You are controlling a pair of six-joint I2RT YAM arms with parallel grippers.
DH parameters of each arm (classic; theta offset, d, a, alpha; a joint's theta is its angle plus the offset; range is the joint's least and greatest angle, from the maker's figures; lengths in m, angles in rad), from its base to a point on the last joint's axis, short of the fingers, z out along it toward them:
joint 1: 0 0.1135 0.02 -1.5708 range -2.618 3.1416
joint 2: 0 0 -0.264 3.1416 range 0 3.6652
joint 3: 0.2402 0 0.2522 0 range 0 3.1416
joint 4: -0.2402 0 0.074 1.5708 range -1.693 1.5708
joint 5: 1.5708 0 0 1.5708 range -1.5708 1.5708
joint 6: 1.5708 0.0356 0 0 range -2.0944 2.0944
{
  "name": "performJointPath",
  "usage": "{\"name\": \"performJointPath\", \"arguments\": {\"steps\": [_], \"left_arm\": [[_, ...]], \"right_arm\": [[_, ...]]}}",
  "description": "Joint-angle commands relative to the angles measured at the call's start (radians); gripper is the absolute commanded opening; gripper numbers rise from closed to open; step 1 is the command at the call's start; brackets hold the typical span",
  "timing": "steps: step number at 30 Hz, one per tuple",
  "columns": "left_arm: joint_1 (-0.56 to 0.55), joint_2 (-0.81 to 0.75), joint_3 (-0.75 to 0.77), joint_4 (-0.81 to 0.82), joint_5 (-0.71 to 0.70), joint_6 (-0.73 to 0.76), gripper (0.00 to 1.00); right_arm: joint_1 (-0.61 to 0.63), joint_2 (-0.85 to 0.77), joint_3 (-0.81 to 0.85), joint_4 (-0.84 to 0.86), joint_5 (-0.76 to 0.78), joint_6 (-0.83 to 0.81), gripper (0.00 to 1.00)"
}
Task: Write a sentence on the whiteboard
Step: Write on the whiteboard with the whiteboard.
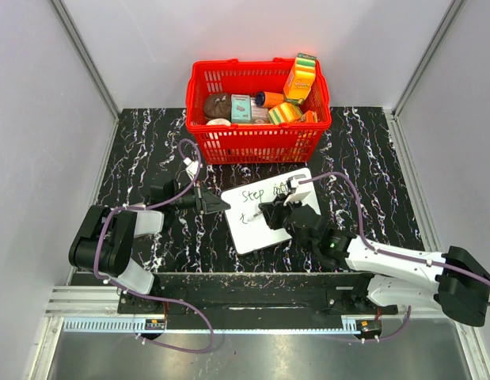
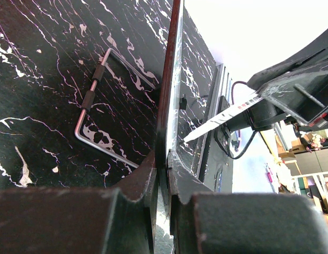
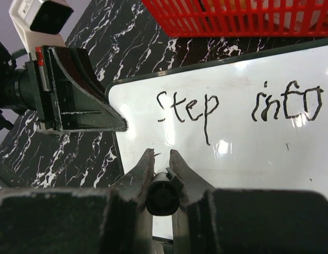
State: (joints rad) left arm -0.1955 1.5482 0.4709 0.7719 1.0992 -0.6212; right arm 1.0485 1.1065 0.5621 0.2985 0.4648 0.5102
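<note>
The whiteboard (image 1: pixel 270 226) lies on the black marble table in front of the basket. The sentence (image 1: pixel 264 192) reads "Step into" (image 3: pixel 187 108) on the top line, with a letter "t" written below it. My left gripper (image 1: pixel 221 204) is shut on the board's left edge. In the left wrist view the board (image 2: pixel 171 63) runs edge-on between the closed fingers (image 2: pixel 148 174). My right gripper (image 1: pixel 270 212) hovers over the board's lower left part (image 3: pixel 232 159), shut on a white marker (image 3: pixel 162 196) that points down at the board.
A red basket (image 1: pixel 259 101) full of groceries stands just behind the board. Its lower wall (image 3: pixel 238 16) sits close to the board's far edge. A bent metal wire bracket (image 2: pixel 95 95) shows beside the board in the left wrist view. Grey walls enclose the table.
</note>
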Motion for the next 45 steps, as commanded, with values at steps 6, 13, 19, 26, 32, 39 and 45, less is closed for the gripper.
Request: {"name": "performJointPath", "arguments": {"steps": [6, 13, 19, 26, 32, 39, 45], "left_arm": [[-0.013, 0.016, 0.011, 0.007, -0.013, 0.08, 0.0], [-0.013, 0.016, 0.012, 0.007, -0.013, 0.08, 0.0], [-0.013, 0.016, 0.012, 0.007, -0.012, 0.08, 0.0], [-0.013, 0.018, 0.012, 0.007, -0.013, 0.081, 0.0], [-0.013, 0.016, 0.012, 0.007, -0.013, 0.081, 0.0], [-0.013, 0.016, 0.012, 0.007, -0.013, 0.08, 0.0], [-0.013, 0.016, 0.012, 0.006, -0.013, 0.081, 0.0]], "right_arm": [[0.004, -0.019, 0.078, 0.031, 0.083, -0.076, 0.0], [0.005, 0.03, 0.096, 0.033, 0.087, -0.088, 0.0], [0.004, 0.035, 0.085, 0.034, 0.078, -0.081, 0.0], [0.004, 0.05, 0.074, 0.033, 0.071, -0.073, 0.0], [0.004, 0.05, 0.067, 0.031, 0.051, -0.065, 0.0], [0.004, 0.042, 0.052, 0.021, 0.028, -0.05, 0.0], [0.004, 0.029, 0.032, 0.004, 0.012, -0.03, 0.0]]}}
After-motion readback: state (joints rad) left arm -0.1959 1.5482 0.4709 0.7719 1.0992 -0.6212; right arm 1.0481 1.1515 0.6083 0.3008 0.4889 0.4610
